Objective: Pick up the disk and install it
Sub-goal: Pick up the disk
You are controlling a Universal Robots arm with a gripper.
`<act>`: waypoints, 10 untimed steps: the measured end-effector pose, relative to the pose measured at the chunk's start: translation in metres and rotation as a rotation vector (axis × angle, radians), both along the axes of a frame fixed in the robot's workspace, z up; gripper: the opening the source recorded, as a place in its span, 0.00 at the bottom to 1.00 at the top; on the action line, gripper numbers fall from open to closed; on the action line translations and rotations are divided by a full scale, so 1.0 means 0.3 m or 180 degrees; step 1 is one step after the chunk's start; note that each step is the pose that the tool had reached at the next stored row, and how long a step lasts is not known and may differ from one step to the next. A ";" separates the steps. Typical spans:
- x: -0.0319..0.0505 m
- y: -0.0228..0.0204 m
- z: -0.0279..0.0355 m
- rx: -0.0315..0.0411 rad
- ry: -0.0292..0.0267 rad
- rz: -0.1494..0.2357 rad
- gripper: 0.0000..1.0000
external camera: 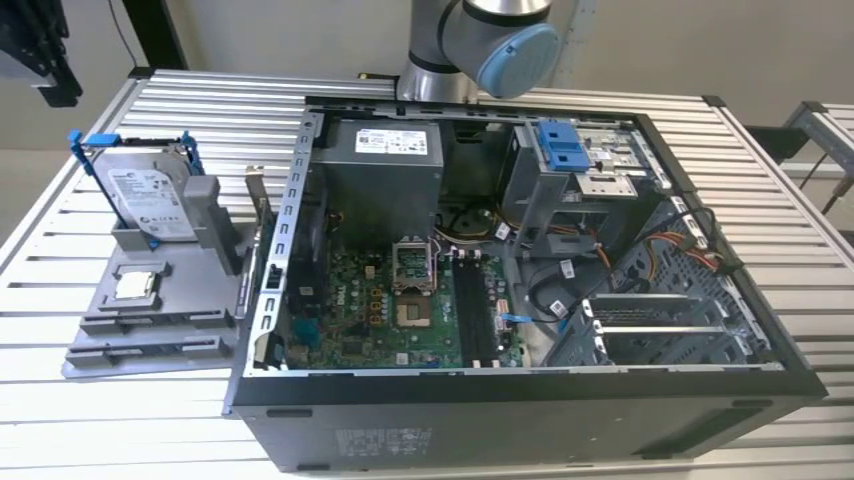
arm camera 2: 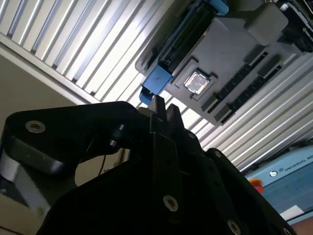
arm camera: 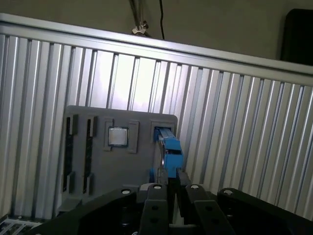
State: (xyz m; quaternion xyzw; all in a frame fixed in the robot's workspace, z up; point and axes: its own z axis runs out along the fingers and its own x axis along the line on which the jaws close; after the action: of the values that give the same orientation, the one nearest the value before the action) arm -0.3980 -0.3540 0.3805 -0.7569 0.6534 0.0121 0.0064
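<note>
Pincer hangs in the air above the slatted table, its two black tips pressed together w/ nothing between them; in the first wrist view it lines up w/ the disk but is clear of it, no contact. Disk stands upright on its edge in a slot at the far corner of the grey fixture plate, which lies by the table edge at the exterior view's left, beside the open PC case. Exterior view gives the disk's broad face: silver-grey metal, white label, blue bracket round the rim. Both wrist views give it edge-on instead, so the label is hidden: a thin dark slab w/ a blue bracket end nearest the pincer. Square chip sits in a recess near the plate's middle, apart from the disk; both wrist views show it too, next to the plate's long narrow slots. Exterior view adds what the wrist views leave out: case interior w/ motherboard, a blue drive-bay tab near the case's far wall, and the arm rising at the table's far edge.
</note>
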 end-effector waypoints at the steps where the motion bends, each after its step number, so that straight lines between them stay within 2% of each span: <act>1: 0.000 0.000 0.000 0.0000 0.0000 0.0000 1.00; 10: 0.000 0.000 -0.002 -0.0002 -0.0001 -0.0001 1.00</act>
State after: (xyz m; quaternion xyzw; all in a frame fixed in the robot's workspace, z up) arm -0.3981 -0.3540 0.3800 -0.7568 0.6535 0.0118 0.0063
